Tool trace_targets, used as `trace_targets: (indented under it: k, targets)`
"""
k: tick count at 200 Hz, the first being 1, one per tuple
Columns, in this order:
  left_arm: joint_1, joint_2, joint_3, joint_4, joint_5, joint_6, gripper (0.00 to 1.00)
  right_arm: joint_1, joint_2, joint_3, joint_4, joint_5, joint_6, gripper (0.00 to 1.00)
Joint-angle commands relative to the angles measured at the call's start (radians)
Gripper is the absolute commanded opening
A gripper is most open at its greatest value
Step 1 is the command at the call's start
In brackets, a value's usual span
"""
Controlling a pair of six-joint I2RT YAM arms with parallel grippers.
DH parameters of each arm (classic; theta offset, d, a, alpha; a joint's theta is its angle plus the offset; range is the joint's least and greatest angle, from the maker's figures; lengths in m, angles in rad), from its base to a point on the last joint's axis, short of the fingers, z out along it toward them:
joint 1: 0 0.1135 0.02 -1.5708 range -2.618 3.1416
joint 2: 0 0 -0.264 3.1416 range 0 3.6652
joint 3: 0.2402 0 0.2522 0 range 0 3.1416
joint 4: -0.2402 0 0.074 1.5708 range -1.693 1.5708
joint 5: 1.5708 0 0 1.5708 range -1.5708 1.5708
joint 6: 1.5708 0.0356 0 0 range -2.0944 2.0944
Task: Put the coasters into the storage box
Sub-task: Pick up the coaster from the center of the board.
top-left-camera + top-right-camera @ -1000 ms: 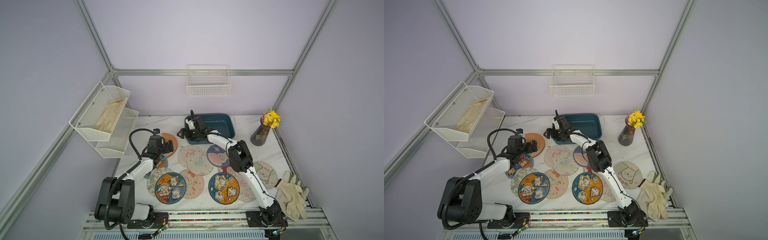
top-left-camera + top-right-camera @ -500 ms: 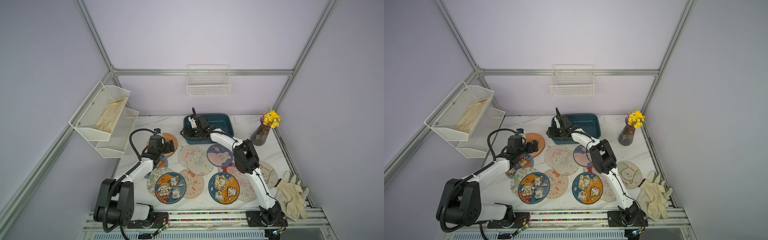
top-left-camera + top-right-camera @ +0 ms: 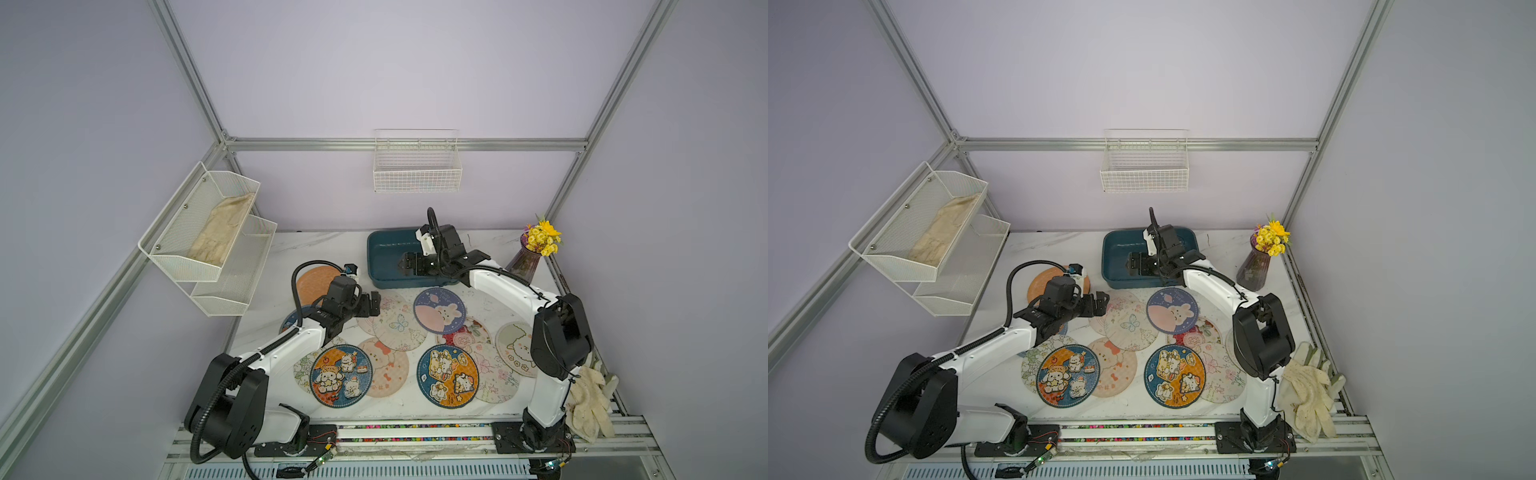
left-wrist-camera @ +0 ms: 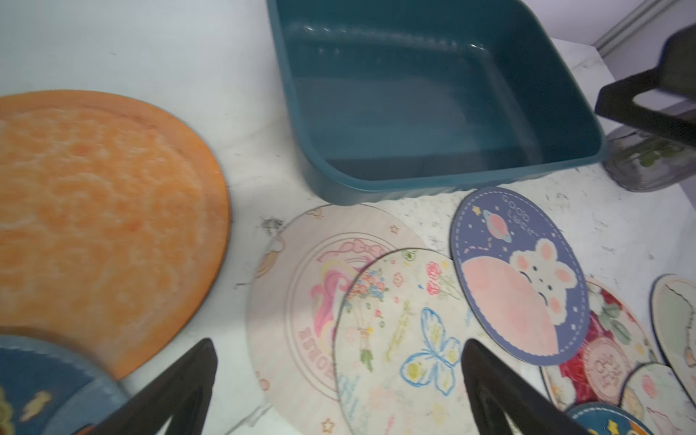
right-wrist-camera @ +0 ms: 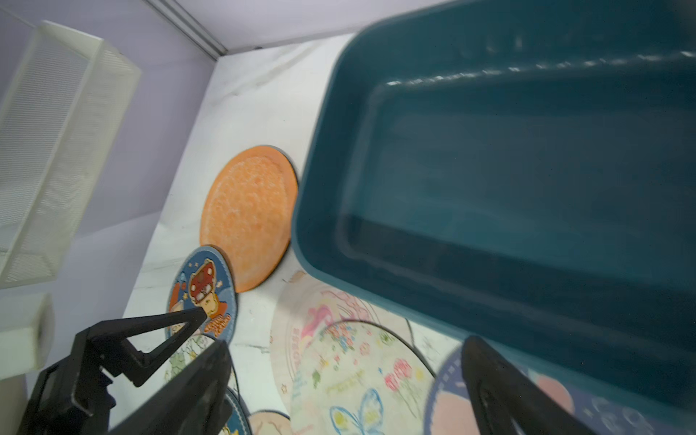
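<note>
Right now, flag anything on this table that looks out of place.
A pair of cream work gloves hangs over the table's front right edge beside the right arm's base, unrelated to the coasters. Nothing looks spilled.

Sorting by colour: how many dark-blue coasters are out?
4. Bunny coaster in front of the storage box; left cartoon coaster and right cartoon coaster near the front edge; mushroom coaster partly under the left arm. Overlaps may hide more.

Layout we see
Thin round printed coasters (image 3: 399, 328) lie before the shallow teal plastic storage box (image 3: 384, 253), a glass vase (image 3: 523, 264) at its right.
</note>
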Motion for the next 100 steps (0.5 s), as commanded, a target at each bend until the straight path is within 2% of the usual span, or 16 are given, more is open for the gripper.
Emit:
trace_targets:
  k: [1, 50, 100]
  targets:
    - [-0.055, 0.077, 0.154, -0.001, 0.088, -0.059, 1.00, -0.041, -0.083, -0.099, -0.119, -0.009, -0.020, 0.96]
    - [-0.126, 0.245, 0.284, -0.031, 0.210, -0.143, 1.00, -0.129, -0.206, -0.298, -0.212, 0.002, -0.030, 0.95]
    - [-0.157, 0.368, 0.385, -0.039, 0.291, -0.194, 0.95, -0.206, -0.215, -0.422, -0.224, 0.028, -0.046, 0.92]
